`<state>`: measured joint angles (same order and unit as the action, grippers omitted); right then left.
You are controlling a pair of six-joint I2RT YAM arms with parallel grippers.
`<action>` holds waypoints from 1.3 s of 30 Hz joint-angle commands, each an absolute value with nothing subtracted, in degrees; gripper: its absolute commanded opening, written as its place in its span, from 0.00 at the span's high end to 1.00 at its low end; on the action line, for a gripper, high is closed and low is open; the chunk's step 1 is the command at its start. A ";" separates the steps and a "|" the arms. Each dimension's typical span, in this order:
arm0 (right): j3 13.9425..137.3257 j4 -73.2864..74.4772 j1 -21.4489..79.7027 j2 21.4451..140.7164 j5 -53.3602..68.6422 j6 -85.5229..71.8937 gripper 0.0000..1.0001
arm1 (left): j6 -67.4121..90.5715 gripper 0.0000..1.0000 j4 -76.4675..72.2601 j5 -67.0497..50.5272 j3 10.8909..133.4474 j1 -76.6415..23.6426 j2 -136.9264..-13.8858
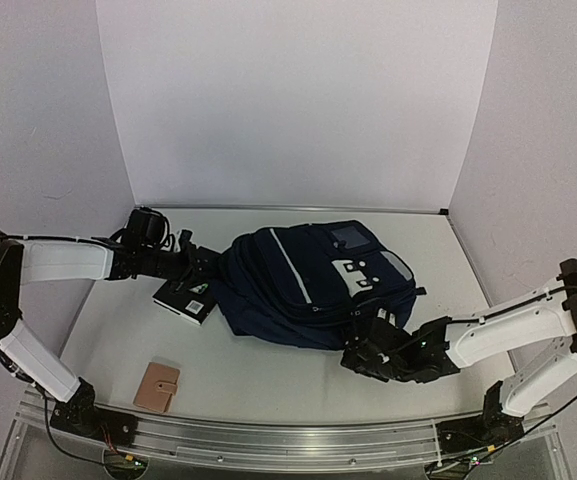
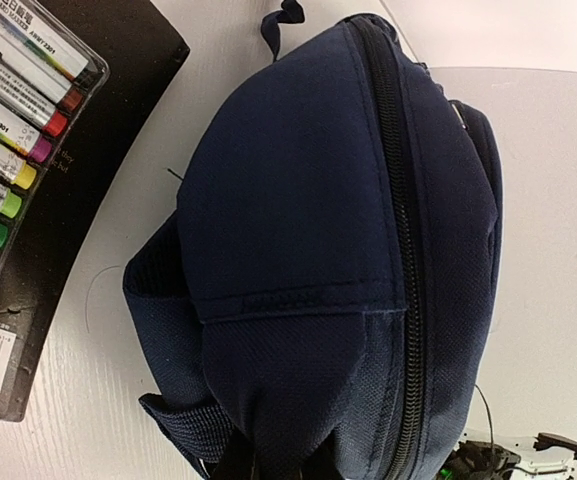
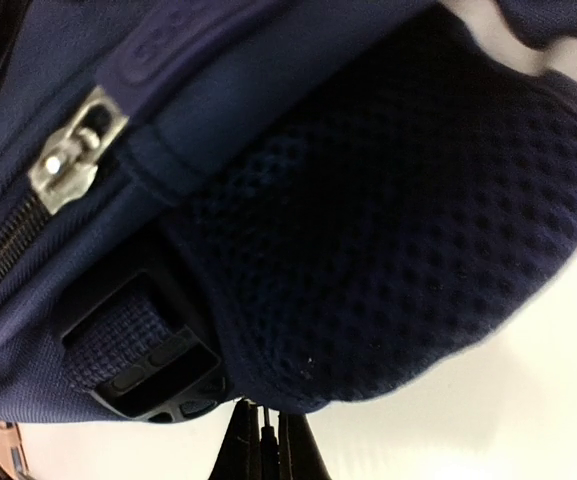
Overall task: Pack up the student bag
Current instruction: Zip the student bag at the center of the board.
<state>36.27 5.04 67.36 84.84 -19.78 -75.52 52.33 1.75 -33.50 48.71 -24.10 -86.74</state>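
So right now we're looking at the backpack (image 1: 313,285) lying flat in the middle of the worktop (image 1: 268,385), sitting right between both sets of fingers. Our left fingers (image 1: 201,262) are butting up against its left end and they're closed all the way. The bag is right at their tips, but we can't tell whether they're actually pinching any fabric. Our right fingers (image 3: 256,455) are squeezed shut too, with nothing showing between them. They're hovering just under the mesh strap (image 3: 398,240), and the zipper pull (image 3: 71,150) is sitting up and off to their left.

The zipper (image 2: 400,250) is looking fully done up, so we're guessing the step in hand is getting the bag open before anything goes in. To do that well, we're thinking of opening the right fingers first and going for that metal pull, not the strap padding. The left side should be holding the fabric taut so the slider isn't dragging the whole bag along. The marker pack (image 2: 8,130) on its black book (image 1: 186,297) is sitting just beside the left fingers, and the tan wallet (image 1: 157,387) is lying well behind them, nearer the base.
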 commanded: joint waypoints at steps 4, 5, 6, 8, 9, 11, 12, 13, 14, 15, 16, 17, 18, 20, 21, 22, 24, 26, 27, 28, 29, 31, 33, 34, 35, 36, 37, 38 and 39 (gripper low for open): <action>30.76 15.98 58.54 77.00 -23.52 -72.11 1.00 | 49.18 1.00 -1.44 -28.67 49.25 -20.13 -80.01; 31.04 15.94 58.46 75.85 -23.49 -70.64 1.00 | 48.95 1.00 -1.82 -29.46 48.86 -20.13 -79.86; 31.65 15.91 58.49 74.62 -23.31 -68.38 1.00 | 48.52 1.00 -2.36 -30.60 48.50 -20.13 -79.79; 33.75 16.11 58.52 72.17 -22.84 -63.88 1.00 | 47.16 1.00 -3.22 -32.90 47.77 -20.19 -79.60; 34.63 16.51 58.49 70.83 -22.73 -62.23 0.99 | 46.76 1.00 -3.12 -33.81 47.24 -20.24 -79.53; 36.46 18.17 58.48 68.01 -22.93 -60.08 0.84 | 45.83 1.00 -1.92 -34.48 45.99 -20.30 -79.17; 37.40 18.94 58.39 66.87 -23.12 -59.35 0.71 | 45.54 1.00 -1.13 -34.29 45.29 -20.30 -78.80; 38.33 19.68 58.25 65.81 -23.29 -58.61 0.57 | 45.26 1.00 -0.11 -33.97 44.59 -20.30 -78.39; 39.26 20.48 58.08 65.00 -23.30 -57.77 0.44 | 44.80 1.00 1.88 -33.33 43.95 -20.30 -77.93; 40.08 20.88 57.76 64.57 -22.95 -56.80 0.36 | 44.59 1.00 2.94 -32.74 43.30 -20.30 -77.20; 40.87 21.07 57.35 64.32 -22.26 -55.63 0.31 | 44.46 0.99 3.84 -32.11 42.61 -20.31 -76.50; 41.63 21.09 56.82 64.27 -21.14 -54.18 0.28 | 44.40 0.97 4.64 -31.45 41.92 -20.31 -75.87; 42.33 21.06 56.18 64.52 -19.57 -52.49 0.26 | 44.44 0.90 5.28 -30.85 41.33 -20.26 -75.26; 43.66 20.61 55.05 65.49 -16.60 -49.15 0.24 | 44.76 0.74 5.75 -30.27 40.19 -20.27 -74.14; 44.19 20.32 54.58 66.04 -14.99 -47.93 0.24 | 44.91 0.66 5.85 -30.15 39.78 -20.29 -73.56; 44.38 19.53 53.78 66.23 -12.41 -47.16 0.25 | 45.11 0.59 6.24 -29.91 39.58 -20.28 -72.87; 43.91 16.17 51.59 66.25 -7.60 -46.20 0.30 | 45.34 0.50 7.72 -29.08 39.68 -20.31 -71.14; 42.73 11.71 49.67 66.04 -2.39 -45.72 0.34 | 45.34 0.43 10.22 -27.71 40.09 -20.30 -68.68; 42.05 9.23 48.77 66.26 0.00 -45.49 0.35 | 45.39 0.39 11.08 -27.15 40.39 -20.30 -66.91; 41.63 7.64 48.27 66.92 2.34 -45.31 0.36 | 45.65 0.36 11.92 -26.73 40.52 -20.32 -65.36; 41.39 5.80 48.01 67.88 3.76 -45.25 0.38 | 46.04 0.32 12.39 -26.53 40.53 -20.36 -63.89; 40.83 2.43 47.40 69.87 6.37 -45.61 0.42 | 47.05 0.26 12.64 -26.40 40.10 -20.54 -61.22; 40.67 -0.39 47.04 72.82 8.22 -45.98 0.45 | 48.14 0.22 12.67 -26.74 39.34 -20.80 -60.17; 40.81 -2.04 46.95 74.14 8.71 -46.10 0.47 | 48.46 0.20 12.80 -27.22 39.12 -20.90 -60.23; 41.06 -2.83 46.97 75.60 9.25 -46.15 0.48 | 48.52 0.20 13.22 -27.56 38.92 -20.96 -60.70; 41.32 -3.55 47.01 77.06 9.76 -46.18 0.48 | 48.52 0.20 13.70 -27.71 38.77 -21.05 -61.30; 41.62 -4.28 47.02 78.13 10.09 -46.19 0.49 | 48.37 0.19 14.35 -27.76 38.74 -21.15 -61.98; 41.99 -4.34 46.96 79.23 9.93 -46.18 0.50 | 48.20 0.19 14.75 -27.78 38.71 -21.31 -62.67; 42.32 -4.31 46.99 80.36 9.58 -46.38 0.52 | 48.17 0.18 14.82 -27.93 38.60 -21.53 -63.24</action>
<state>41.58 0.93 47.27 76.98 6.95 -46.56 47.99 12.30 -27.86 39.26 -20.82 -61.02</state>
